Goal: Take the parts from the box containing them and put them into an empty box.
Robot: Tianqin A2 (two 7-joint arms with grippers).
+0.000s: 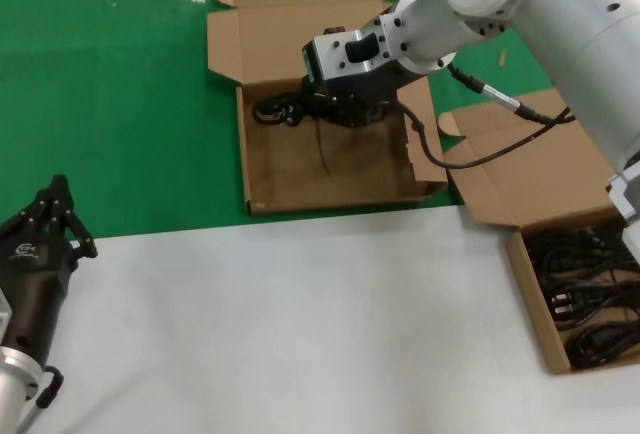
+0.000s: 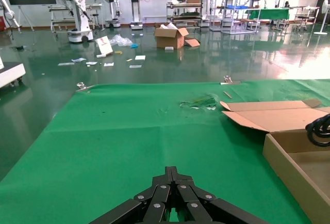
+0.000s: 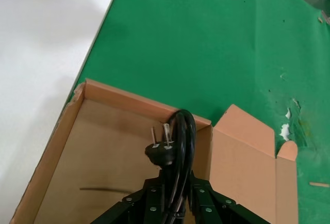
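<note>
Two cardboard boxes on the table. The right gripper (image 1: 340, 106) is over the far end of the box with the holes (image 1: 330, 169) on the green mat (image 1: 110, 104), jaws opening around one coiled black cable (image 3: 172, 141), its three-pin plug (image 3: 159, 149) sticking out ahead of the fingers. The plain box (image 1: 535, 304) sits at the right edge with several more cables (image 1: 590, 299) piled inside; the exact number can't be made out. The left gripper (image 1: 50, 222) waits low on the left over the near edge of the green mat, fingers drawn together on nothing.
</note>
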